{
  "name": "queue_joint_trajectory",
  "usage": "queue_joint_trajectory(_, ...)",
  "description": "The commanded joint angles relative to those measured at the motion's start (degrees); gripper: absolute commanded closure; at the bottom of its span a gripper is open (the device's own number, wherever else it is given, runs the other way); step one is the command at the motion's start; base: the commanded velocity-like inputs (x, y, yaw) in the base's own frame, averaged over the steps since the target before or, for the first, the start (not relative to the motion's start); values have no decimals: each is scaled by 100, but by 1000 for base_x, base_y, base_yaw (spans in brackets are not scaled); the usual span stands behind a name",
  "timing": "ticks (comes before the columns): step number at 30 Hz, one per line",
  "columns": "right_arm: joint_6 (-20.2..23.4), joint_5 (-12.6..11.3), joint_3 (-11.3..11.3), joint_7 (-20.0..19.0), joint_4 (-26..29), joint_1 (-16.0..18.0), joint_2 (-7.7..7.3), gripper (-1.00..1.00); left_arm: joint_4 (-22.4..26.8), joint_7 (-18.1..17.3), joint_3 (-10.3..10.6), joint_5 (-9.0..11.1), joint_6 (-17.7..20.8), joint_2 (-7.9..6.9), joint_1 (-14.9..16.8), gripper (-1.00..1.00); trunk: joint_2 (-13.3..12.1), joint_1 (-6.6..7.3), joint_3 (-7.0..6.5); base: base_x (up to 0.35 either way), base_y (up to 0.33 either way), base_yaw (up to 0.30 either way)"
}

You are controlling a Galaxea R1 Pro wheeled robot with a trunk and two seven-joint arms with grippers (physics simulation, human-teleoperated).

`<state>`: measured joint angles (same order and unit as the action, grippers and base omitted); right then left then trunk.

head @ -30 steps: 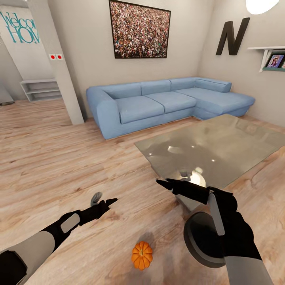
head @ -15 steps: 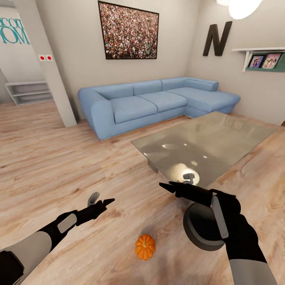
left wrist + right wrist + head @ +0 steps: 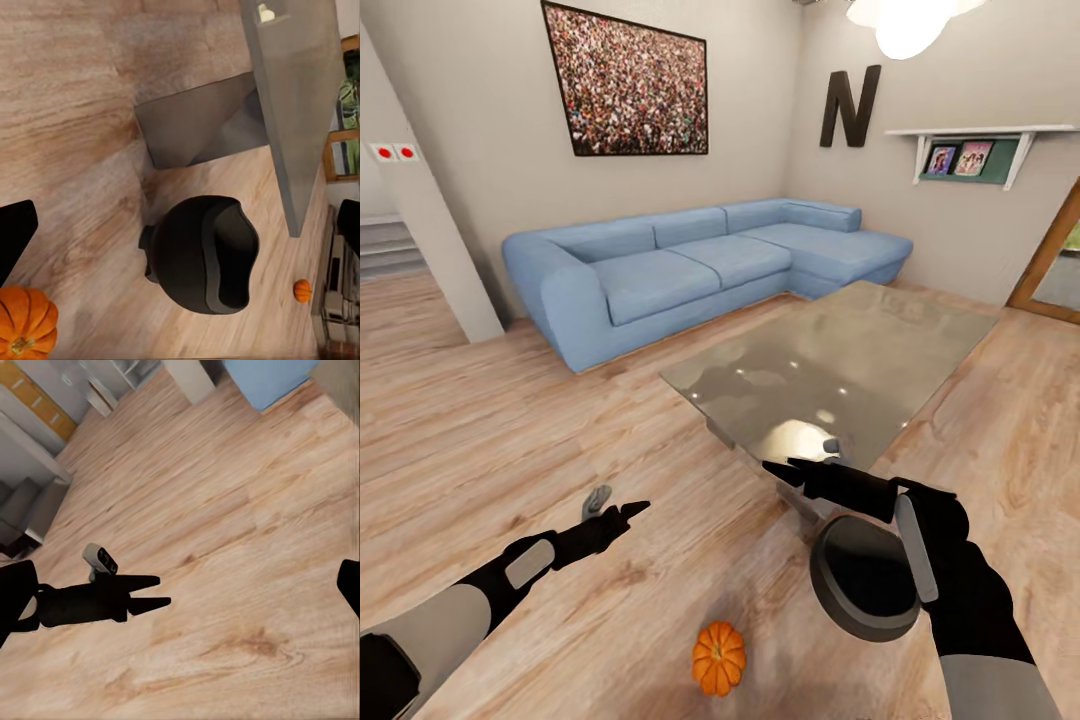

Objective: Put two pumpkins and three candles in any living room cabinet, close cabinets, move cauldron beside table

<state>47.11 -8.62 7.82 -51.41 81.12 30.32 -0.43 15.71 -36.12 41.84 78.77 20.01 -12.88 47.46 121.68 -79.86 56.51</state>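
Note:
The black cauldron (image 3: pixel 857 585) stands on the wood floor by the near corner of the glass-topped table (image 3: pixel 840 360), partly behind my right forearm. It also fills the middle of the left wrist view, cauldron (image 3: pixel 202 255), beside a grey table leg (image 3: pixel 202 124). One orange pumpkin (image 3: pixel 718 658) lies on the floor between my arms, left of the cauldron. A second pumpkin (image 3: pixel 301 290) lies farther off. A small grey stub near the table's front edge is part of my right gripper. My left gripper (image 3: pixel 630 512) and right gripper (image 3: pixel 775 468) hover open and empty. A cabinet with yellow drawers shows at the upper left of the right wrist view.
A blue corner sofa (image 3: pixel 690 270) lines the back wall behind the table. A white pillar (image 3: pixel 420 230) stands at the left, and a doorway (image 3: pixel 1050 260) at the far right. Open wood floor (image 3: pixel 480 440) spreads to the left.
The camera has swung to the right, so sofa, table and pillar slid left in the picture. Both arms hold the same pose. Cauldron and pumpkin stay in place on the floor.

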Motion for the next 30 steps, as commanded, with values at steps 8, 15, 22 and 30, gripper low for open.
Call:
queue_joint_trajectory(8, 0, -7, 1, 0, -1, 0, -1, -100, 130, 2, 14, -2, -4, 10, 0, -100, 0, 0, -43, 3, 194, -265)
queue_joint_trajectory(15, 0, -8, 1, 0, -8, 0, -1, -100, 356, 8, 26, -2, 3, -4, 0, -100, 0, 0, -83, 0, 285, -259)
queue_joint_trajectory(22, 3, -15, 6, 0, -9, 0, -1, -100, 362, 8, 29, -2, 3, 8, -5, -100, 0, 0, -123, 0, 310, -256)
queue_joint_trajectory(30, 8, -9, 6, 0, -4, 0, -1, -100, 371, 8, 37, -37, 3, 15, -7, -100, 0, 0, -148, -4, 136, -136)
